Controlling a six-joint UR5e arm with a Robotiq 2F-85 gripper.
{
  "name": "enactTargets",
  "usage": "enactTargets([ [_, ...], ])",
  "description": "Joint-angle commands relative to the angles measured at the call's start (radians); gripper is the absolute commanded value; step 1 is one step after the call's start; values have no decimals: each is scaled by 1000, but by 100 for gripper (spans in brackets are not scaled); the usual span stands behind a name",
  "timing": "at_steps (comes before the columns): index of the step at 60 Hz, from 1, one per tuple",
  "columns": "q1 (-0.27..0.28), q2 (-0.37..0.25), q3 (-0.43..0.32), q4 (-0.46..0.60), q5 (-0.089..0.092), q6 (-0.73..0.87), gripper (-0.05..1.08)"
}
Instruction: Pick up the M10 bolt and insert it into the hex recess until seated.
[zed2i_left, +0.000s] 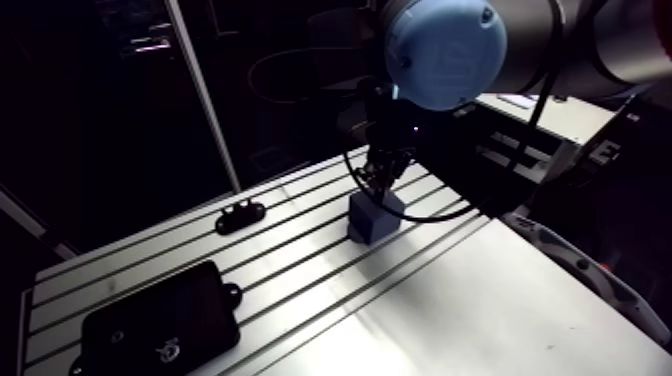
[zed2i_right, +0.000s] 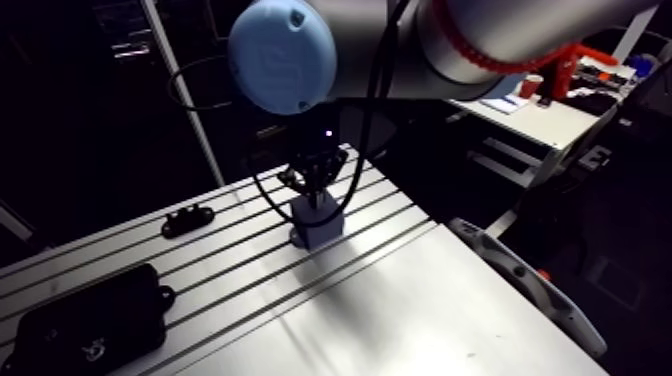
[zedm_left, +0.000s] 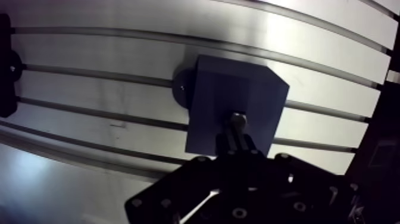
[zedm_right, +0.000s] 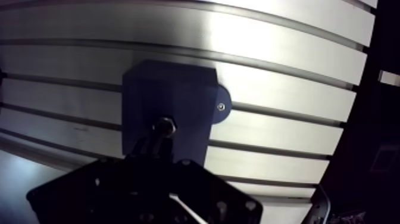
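Jaws seemingly around bolt (zedm_left: 238, 118) atop block (zedm_left: 217, 89)

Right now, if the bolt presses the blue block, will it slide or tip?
Likely won't slide: the blue block has a tab seemingly screwed to the table. Tipping unlikely: it sits flat, bolt over its top face.

No lettering or number can be read except a white "E" at the right, beyond the table. A pale mark (zed2i_left: 168, 350) on the black case (zed2i_left: 140, 318), at the surface's (zed2i_left: 480, 320) corner, is too small to read.
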Motion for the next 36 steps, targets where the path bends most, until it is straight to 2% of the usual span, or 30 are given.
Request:
enactTargets([
  [1,0,1,0,-1,0,-1,107],
  [36,0,7,0,-2,0,-7,106],
])
